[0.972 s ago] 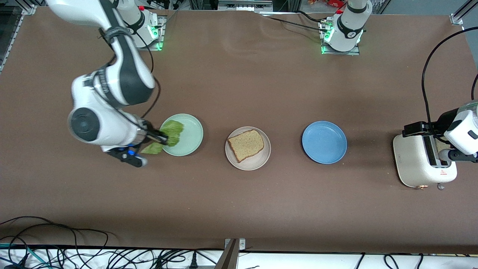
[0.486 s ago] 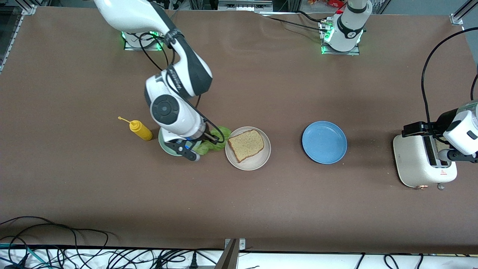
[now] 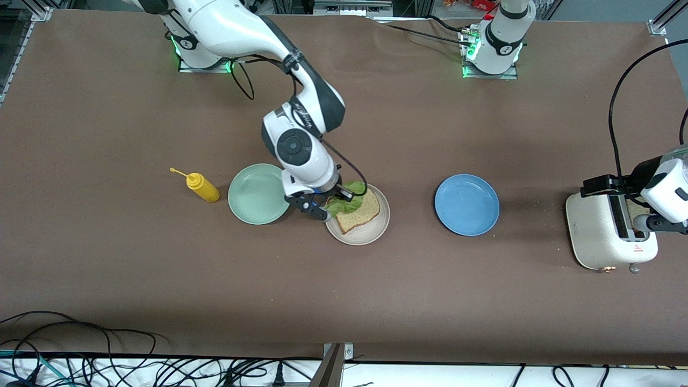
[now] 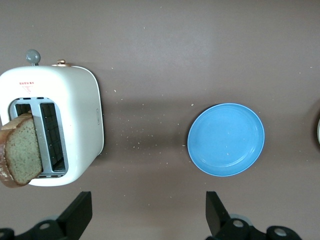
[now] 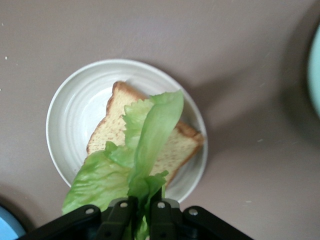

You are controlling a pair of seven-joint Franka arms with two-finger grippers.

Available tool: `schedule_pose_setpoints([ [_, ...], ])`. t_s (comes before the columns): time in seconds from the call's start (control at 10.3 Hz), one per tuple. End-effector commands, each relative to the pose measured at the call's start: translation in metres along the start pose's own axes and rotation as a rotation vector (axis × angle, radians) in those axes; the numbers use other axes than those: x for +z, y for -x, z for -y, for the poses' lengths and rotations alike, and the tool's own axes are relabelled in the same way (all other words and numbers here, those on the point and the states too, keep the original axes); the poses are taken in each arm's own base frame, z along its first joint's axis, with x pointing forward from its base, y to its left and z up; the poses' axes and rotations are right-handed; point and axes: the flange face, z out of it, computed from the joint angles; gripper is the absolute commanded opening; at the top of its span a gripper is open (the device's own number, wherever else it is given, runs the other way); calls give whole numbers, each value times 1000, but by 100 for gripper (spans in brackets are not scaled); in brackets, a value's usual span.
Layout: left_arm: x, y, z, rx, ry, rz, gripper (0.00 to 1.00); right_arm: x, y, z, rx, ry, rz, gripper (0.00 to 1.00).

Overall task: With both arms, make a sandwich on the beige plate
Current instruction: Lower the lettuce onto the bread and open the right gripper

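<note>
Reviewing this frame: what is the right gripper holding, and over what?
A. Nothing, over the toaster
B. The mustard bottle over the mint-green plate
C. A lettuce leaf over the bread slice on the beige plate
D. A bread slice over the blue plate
C: the right gripper is shut on the lettuce leaf, which hangs over the bread slice on the beige plate.

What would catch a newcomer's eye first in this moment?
The right claw, shut on a ruffled lettuce leaf, dangling it over the bread slice on the beige plate. Next, the left claw open above the white toaster, where another slice sticks up.
</note>
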Motion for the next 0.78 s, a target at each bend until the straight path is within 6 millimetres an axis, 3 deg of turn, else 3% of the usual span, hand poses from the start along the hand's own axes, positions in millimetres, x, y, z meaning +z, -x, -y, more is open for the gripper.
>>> schedule_pose_setpoints([
  [0.0,1,1,5,16,-23,3,100,19,11,4,48,-12,-11,100],
  [0.1,1,1,5,16,-23,3,100,20,19,6,33,-13,-13,100],
  [0.58,2,0,5,16,-22,5,100,4,11,8,36,-26,-22,100],
  [0.68,2,0,5,16,-22,5,100,-6,5,8,38,-33,-28,100],
])
